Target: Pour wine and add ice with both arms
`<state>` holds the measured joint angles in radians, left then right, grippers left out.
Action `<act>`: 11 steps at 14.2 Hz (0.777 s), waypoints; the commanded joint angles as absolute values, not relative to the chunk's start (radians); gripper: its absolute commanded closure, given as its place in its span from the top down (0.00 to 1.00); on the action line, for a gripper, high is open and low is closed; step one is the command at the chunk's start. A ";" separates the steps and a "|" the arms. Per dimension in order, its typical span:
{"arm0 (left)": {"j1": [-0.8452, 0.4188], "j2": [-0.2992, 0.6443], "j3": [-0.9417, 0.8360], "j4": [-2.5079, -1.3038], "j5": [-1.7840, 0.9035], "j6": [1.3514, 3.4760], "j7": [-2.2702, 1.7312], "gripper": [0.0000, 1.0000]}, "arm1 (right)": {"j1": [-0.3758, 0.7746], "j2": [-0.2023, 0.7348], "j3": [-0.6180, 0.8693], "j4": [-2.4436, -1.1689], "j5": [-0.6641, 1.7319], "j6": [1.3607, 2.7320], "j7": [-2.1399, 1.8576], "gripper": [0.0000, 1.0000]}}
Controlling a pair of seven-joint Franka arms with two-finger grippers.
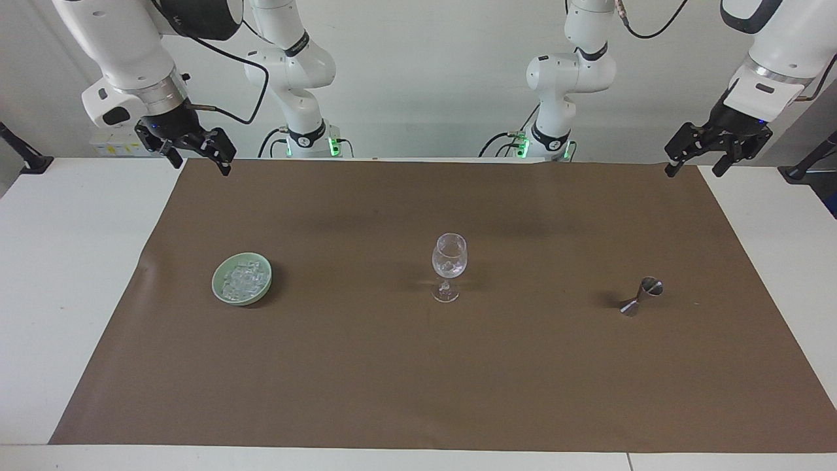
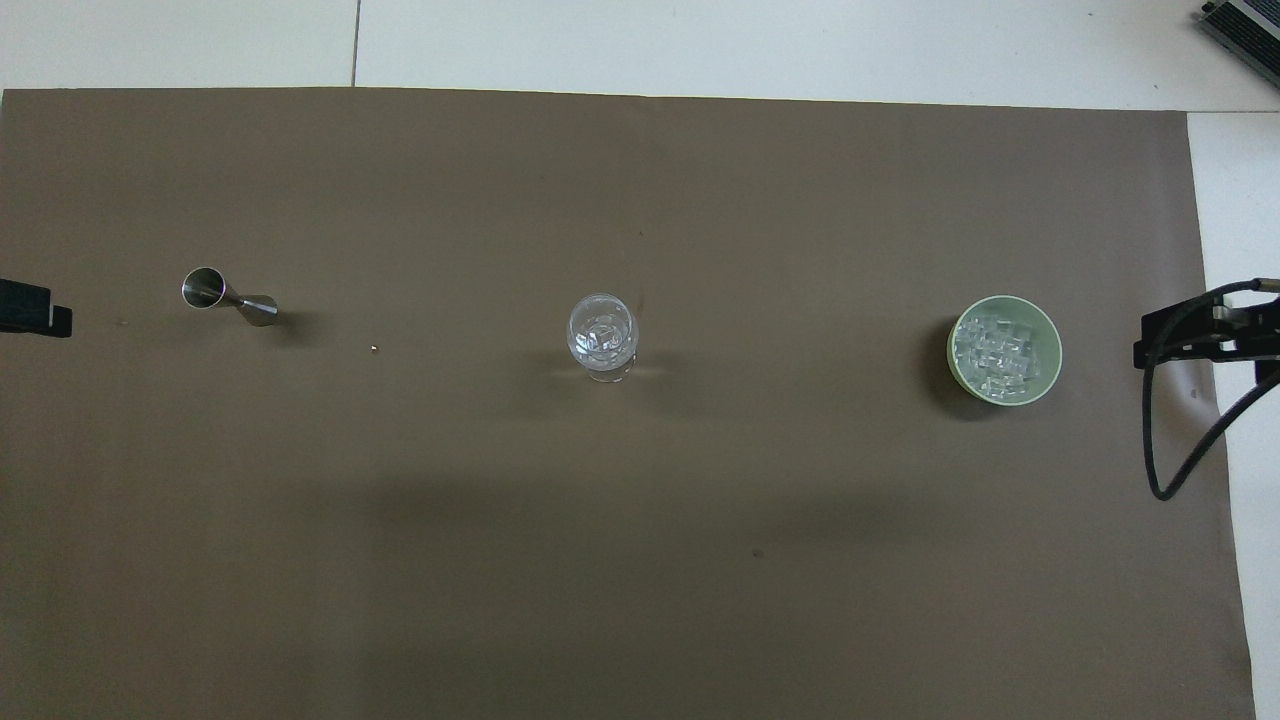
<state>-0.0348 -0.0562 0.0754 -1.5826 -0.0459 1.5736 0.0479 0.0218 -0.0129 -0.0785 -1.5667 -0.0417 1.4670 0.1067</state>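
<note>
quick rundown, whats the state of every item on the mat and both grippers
wine glass: upright, ice cubes inside
green bowl: upright, holding ice
jigger: standing upright
right gripper: open, empty, raised over the mat's edge
left gripper: open, empty, raised over the mat's corner

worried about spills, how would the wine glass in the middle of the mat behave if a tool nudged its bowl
The glass would probably tip easily: its bowl sits high on a thin stem over a small foot. It looks like thin clear glass, so likely fragile and fairly slippery to grip. The ice already in the bowl may add weight up top, making a high push riskier than one at the foot.
</note>
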 commanded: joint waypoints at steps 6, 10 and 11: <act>-0.041 -0.084 0.081 -1.614 -0.029 1.577 0.048 1.00 | 0.015 -0.037 -0.072 -1.600 -0.032 1.505 0.077 1.00; -0.043 -0.084 0.081 -1.614 -0.029 1.575 0.048 1.00 | 0.014 -0.032 -0.072 -1.600 -0.034 1.554 0.077 1.00; -0.043 -0.084 0.081 -1.614 -0.029 1.577 0.048 1.00 | 0.014 -0.032 -0.071 -1.600 -0.032 1.554 0.080 1.00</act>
<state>-0.0348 -0.0563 0.0755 -1.5829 -0.0459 1.5736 0.0479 0.0223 -0.0163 -0.0753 -1.5754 -0.0411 1.5273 0.1066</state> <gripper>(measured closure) 0.000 0.000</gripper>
